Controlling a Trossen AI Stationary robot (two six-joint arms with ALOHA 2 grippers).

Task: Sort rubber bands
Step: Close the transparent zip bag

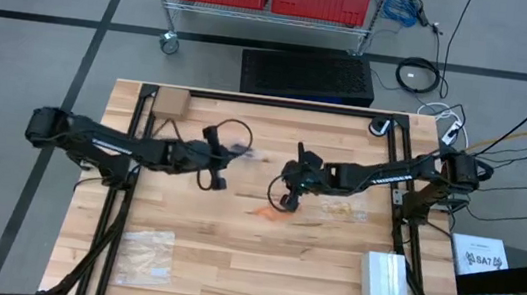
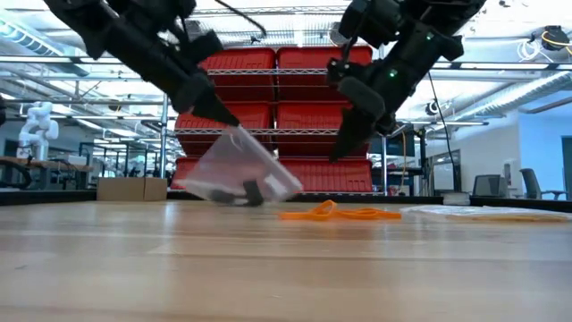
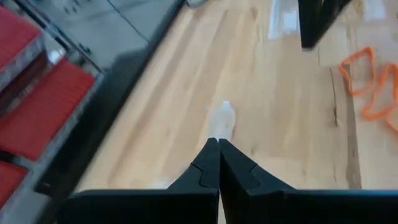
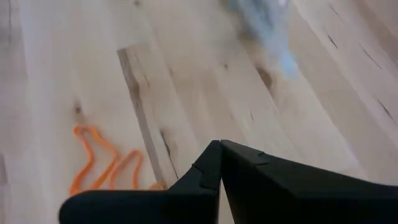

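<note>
2 robot arms meet over the middle of a butcher-block table (image 1: 176,288) in a rubber-band sorting job. The left gripper (image 2: 219,114), fingers pressed together, pinches the top edge of a clear plastic bag (image 2: 239,172) that hangs tilted with its lower end at the tabletop; a few black rubber bands (image 2: 239,192) show as a dark clump in the bag's bottom. The right gripper (image 2: 344,148) hangs just above the wood with its fingers pressed together and nothing visible between them.

The orange rubber bands (image 2: 338,213) lie loose on the table as a small tangle of loops, strung out roughly left to right across the boards. From overhead, the same orange tangle (image 1: 268,212) sits just on the near side of the right gripper's tip and to the right of the hanging bag, so the right arm is plainly the nearer of the 2. In the right wrist camera the orange loops (image 4: 102,163) sit close beside the closed fingertips rather than under them.

Further right lies a flat clear bag (image 1: 344,210) with pale contents that are too faint to name. Another clear bag (image 1: 146,257) rests at the near left and a white box (image 1: 385,281) at the near right.

To pick up the orange bands, the right gripper would probably need to spread its fingers and shift toward the near edge.
</note>
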